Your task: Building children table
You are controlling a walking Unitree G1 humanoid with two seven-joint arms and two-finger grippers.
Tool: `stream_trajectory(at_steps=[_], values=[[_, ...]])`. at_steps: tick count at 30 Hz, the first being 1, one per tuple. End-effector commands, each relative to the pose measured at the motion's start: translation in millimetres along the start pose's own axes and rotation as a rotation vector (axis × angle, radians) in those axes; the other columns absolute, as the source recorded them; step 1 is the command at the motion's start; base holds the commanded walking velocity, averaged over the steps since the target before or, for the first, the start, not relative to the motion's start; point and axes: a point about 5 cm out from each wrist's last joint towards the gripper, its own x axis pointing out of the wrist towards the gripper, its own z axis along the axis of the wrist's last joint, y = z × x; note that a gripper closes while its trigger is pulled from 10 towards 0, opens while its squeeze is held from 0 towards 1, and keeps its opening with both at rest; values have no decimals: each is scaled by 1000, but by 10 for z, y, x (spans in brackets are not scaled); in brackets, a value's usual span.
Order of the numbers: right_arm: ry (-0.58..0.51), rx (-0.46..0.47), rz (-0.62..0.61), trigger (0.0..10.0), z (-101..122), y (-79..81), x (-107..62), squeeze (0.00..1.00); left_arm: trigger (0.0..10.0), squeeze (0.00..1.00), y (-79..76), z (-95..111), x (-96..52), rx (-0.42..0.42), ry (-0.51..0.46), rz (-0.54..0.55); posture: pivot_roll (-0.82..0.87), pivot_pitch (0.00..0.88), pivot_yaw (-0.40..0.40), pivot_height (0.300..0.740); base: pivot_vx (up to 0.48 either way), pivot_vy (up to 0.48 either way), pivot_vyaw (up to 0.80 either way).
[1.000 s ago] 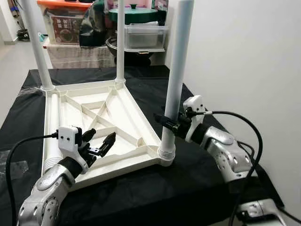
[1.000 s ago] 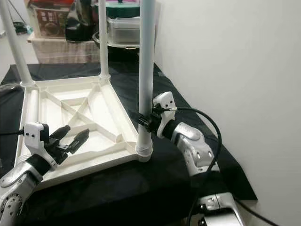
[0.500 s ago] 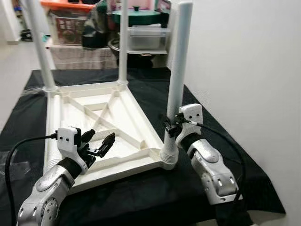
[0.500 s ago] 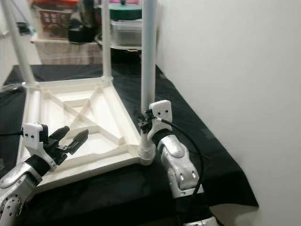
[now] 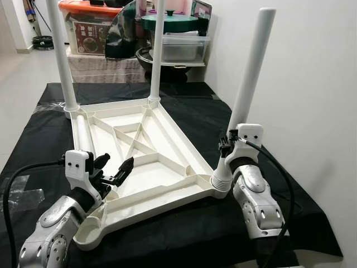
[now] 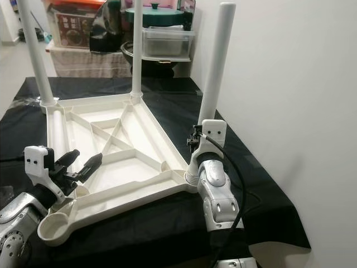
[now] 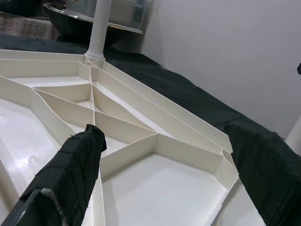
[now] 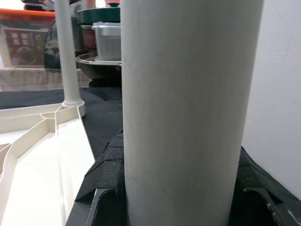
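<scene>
An upturned white plastic tabletop [image 5: 139,162] was found lying ribbed side up on a black cloth [image 5: 184,223] that covered the work surface. Three white legs were seen standing in its corner sockets: a near-right leg [image 5: 248,84], a far-middle leg [image 5: 157,56] and a far-left leg [image 5: 62,56]. A fourth leg [image 5: 82,134] was seen lying flat along the left edge of the tabletop. The near-left corner socket [image 5: 89,231] was noted as an empty round cup.

The right gripper [image 5: 226,146] was seen closed around the near-right leg, low on the shaft just above its socket collar; in the right wrist view the leg [image 8: 188,108] was flanked by black finger pads [image 8: 106,169] pressed against it. The left gripper [image 5: 114,170] was held above the near-left part of the tabletop with its fingers spread, nothing between them; in the left wrist view both fingers [image 7: 70,169] were seen apart over the ribbed compartments.

Behind the cloth, storage was noted: a clear plastic bin [image 5: 181,47] with a green lidded pot [image 5: 167,21] on top, and an orange-lidded clear box [image 5: 89,28] whose contents could not be made out. A dark metal bowl [image 5: 146,56] was seen under the bin. A white wall [image 5: 312,84] was on the right, pale floor [image 5: 22,72] on the left.
</scene>
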Motion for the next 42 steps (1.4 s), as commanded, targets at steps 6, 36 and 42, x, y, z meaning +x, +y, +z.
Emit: stream_trajectory(at_steps=[6,36,42], values=[[106,51,-177,0,-314,-310,-47,0,10000,0,-2,-49,23,4,11,10,18,0,-99,740,0,0,0],[-117,178,-260,0,-156,-493,20,0,10000,0,106,-35,67,23,2,73,10,0,-78,740,0,0,0],[-129,117,-14,0,-195,-347,-79,0,10000,0,99,-66,78,17,7,71,-3,0,-74,740,0,0,0]])
